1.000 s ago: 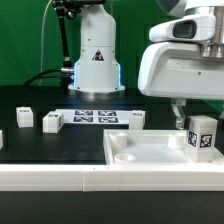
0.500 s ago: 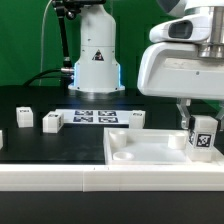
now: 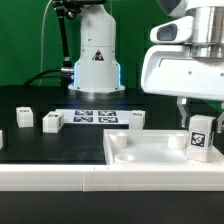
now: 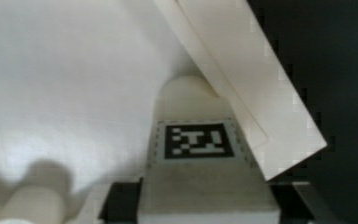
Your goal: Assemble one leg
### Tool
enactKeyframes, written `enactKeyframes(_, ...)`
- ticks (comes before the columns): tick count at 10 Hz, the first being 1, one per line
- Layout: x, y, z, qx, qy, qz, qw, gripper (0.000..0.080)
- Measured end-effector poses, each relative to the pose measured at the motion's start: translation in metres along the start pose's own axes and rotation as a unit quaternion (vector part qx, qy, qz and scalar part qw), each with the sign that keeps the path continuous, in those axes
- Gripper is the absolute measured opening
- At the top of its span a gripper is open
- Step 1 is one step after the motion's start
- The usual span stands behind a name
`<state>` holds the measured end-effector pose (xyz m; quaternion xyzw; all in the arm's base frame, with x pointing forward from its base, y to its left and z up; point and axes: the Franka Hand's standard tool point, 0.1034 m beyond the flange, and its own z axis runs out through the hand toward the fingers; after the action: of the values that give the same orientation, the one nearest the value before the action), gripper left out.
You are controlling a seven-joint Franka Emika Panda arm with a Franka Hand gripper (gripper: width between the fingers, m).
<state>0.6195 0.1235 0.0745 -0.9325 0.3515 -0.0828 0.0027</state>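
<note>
The leg is white with a black-and-white square tag, above a white panel.

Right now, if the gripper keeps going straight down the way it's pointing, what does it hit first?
Probably the large white panel: the gripper holds the leg just above it, so the leg's lower end would likely touch first. Exact depth is unclear.

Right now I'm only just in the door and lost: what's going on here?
The arm's pincer holds the leg upright at the large white panel, near its corner on the exterior view's right. Over the last second the leg has come down. More small white pieces lie loose on the black table.
</note>
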Motion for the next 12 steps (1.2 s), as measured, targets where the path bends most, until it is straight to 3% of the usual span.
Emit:
enactKeyframes(3,0.0004,0.0011,-0.0001,0.002,-0.002,0.137,0.991,0.0292)
enactKeyframes(6,0.0002,0.002,-0.0008,-0.002,-0.001,0.275,0.961,0.0292)
enactKeyframes(9,0.0,0.0018,-0.0008,-0.001,-0.003,0.28,0.96,0.0292)
enactKeyframes(10,-0.0001,0.002,-0.0006,-0.001,-0.004,0.262,0.965,0.0506)
enactKeyframes(11,0.0001,0.0016,-0.0004,0.001,-0.003,0.248,0.969,0.0506)
enactKeyframes(12,0.001,0.0025,-0.0004,-0.001,-0.003,0.189,0.982,0.0622)
